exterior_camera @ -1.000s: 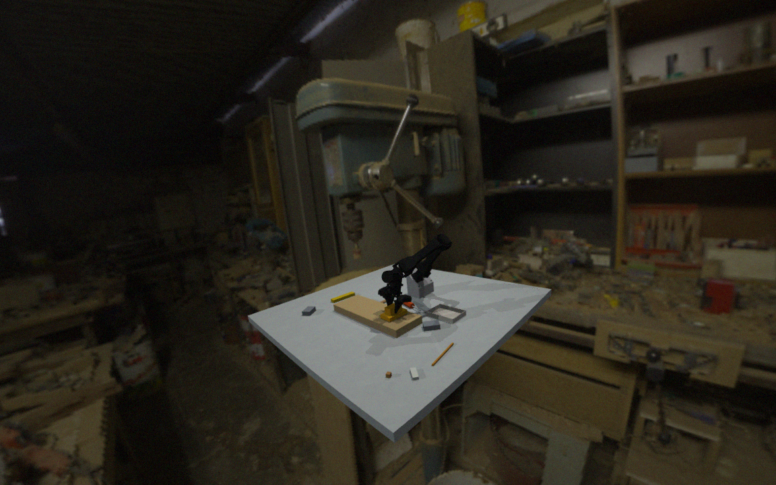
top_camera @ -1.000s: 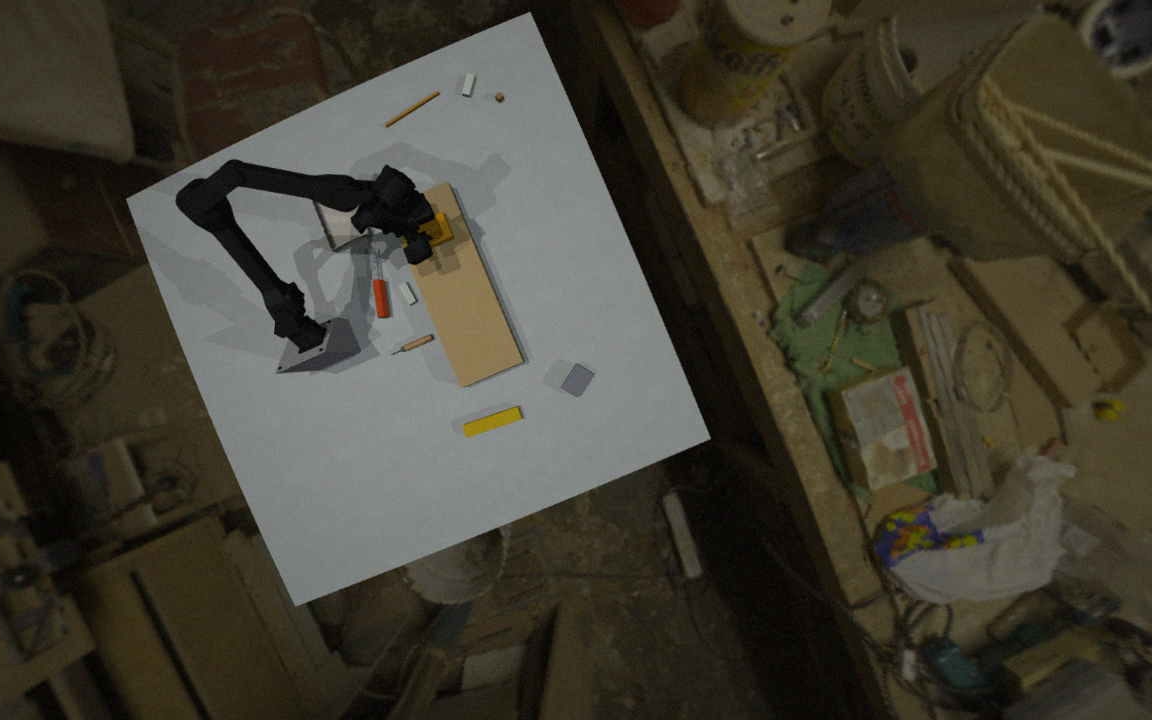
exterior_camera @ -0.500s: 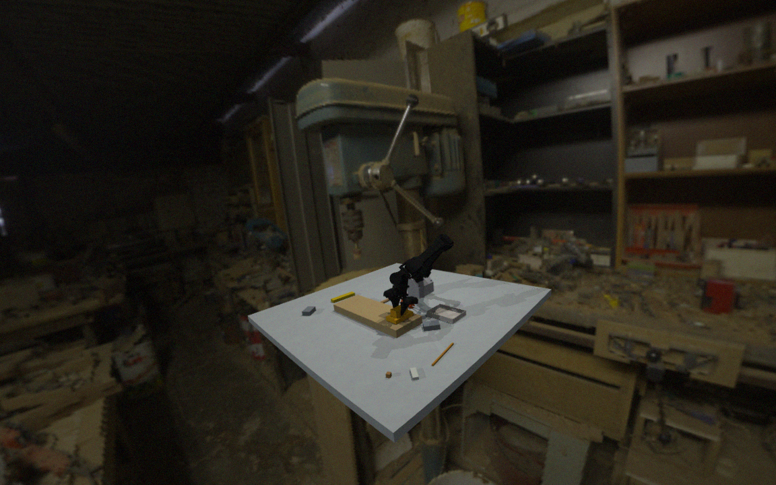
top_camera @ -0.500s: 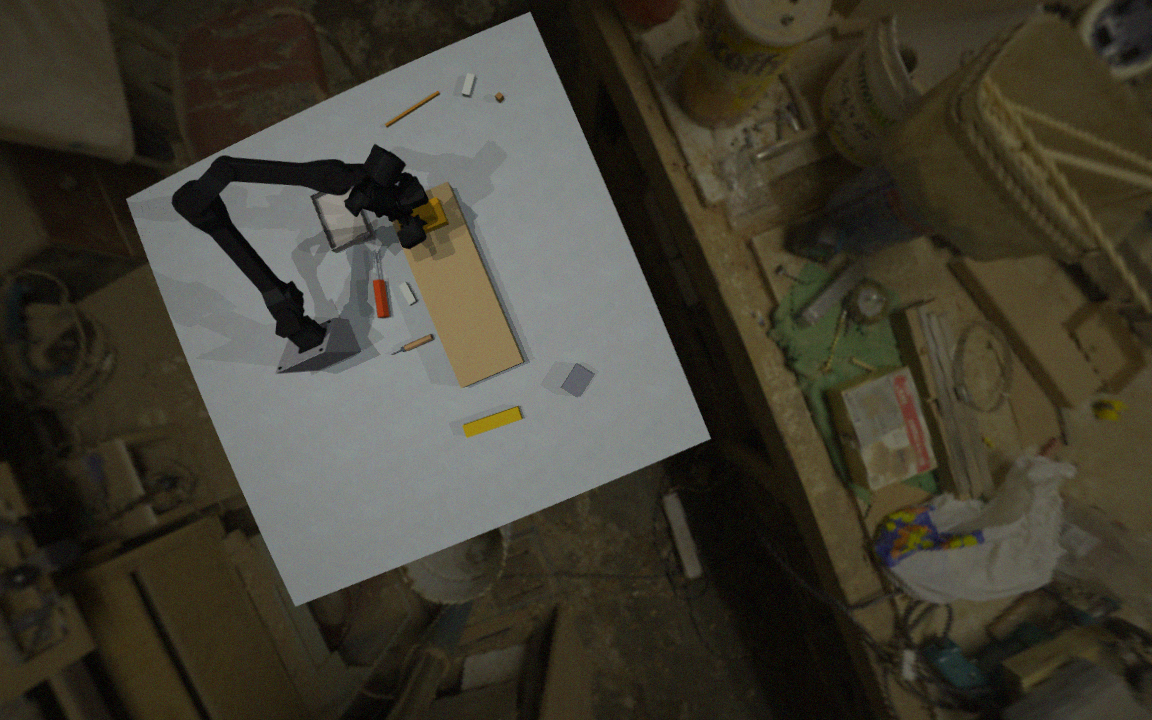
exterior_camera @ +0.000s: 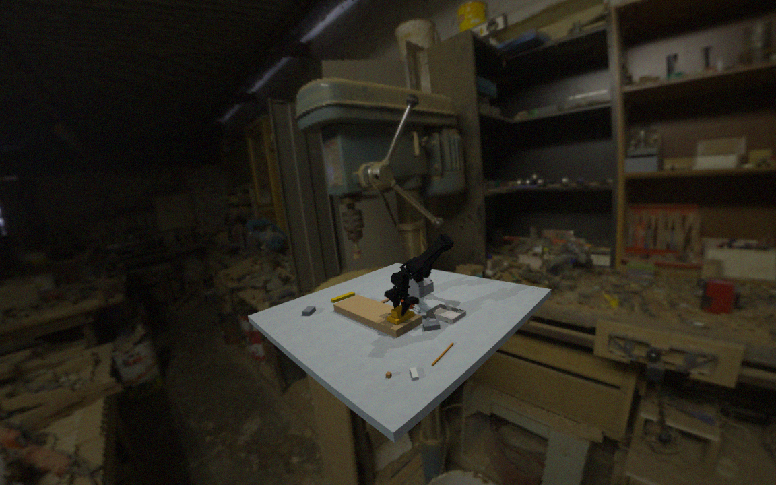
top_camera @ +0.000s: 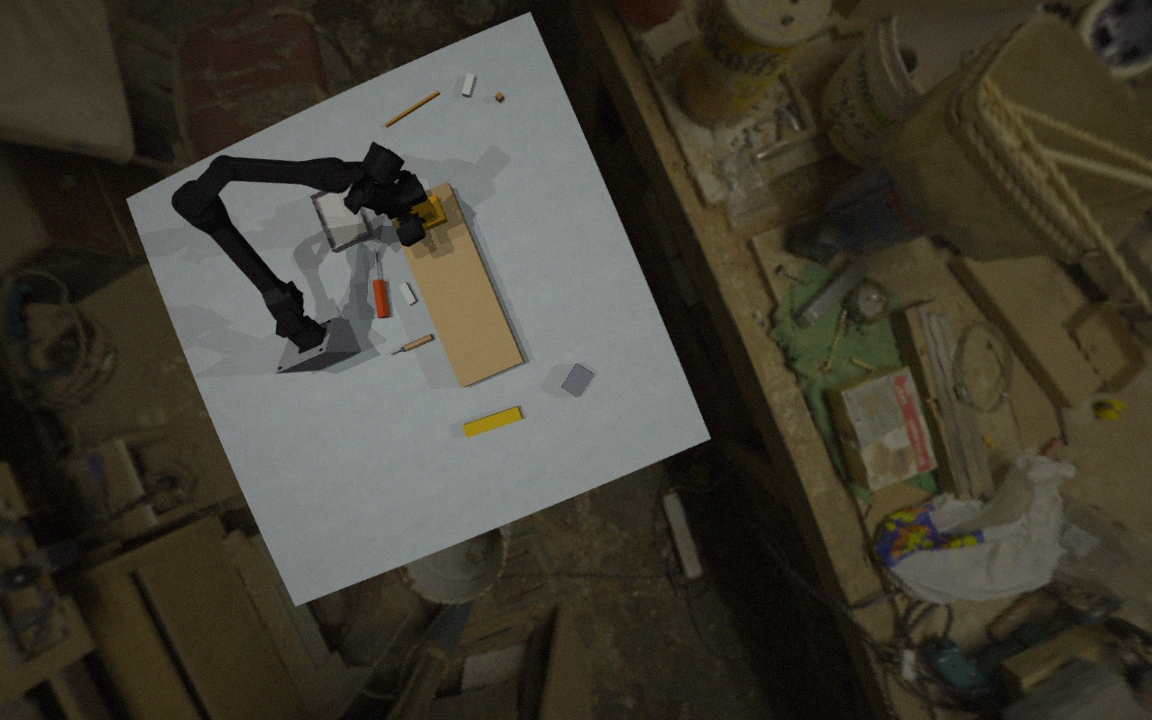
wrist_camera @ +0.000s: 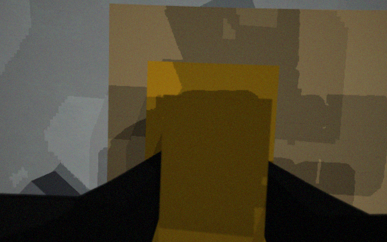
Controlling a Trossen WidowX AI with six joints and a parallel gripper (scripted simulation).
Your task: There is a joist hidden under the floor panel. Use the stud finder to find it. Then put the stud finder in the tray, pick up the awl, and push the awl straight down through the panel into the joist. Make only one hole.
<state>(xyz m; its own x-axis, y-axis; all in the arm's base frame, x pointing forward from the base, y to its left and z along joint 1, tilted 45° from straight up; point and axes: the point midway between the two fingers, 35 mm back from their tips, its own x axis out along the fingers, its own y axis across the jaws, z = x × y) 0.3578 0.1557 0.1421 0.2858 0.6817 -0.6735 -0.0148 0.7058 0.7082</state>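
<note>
The yellow stud finder is held upright in my gripper, which is shut on it. Its wide base is on or just above the tan floor panel, near one end; contact is hard to tell. No lit indicator shows on it. The grey-walled tray is beside that panel end, partly covered by the arm in the top view. The wooden-handled awl lies on its side between the arm's base and the panel. No hole shows in the visible panel.
A red-handled screwdriver and a white block lie between tray and awl. One grey block is near the tray, another beyond the panel. A yellow bar and a pencil lie farther out.
</note>
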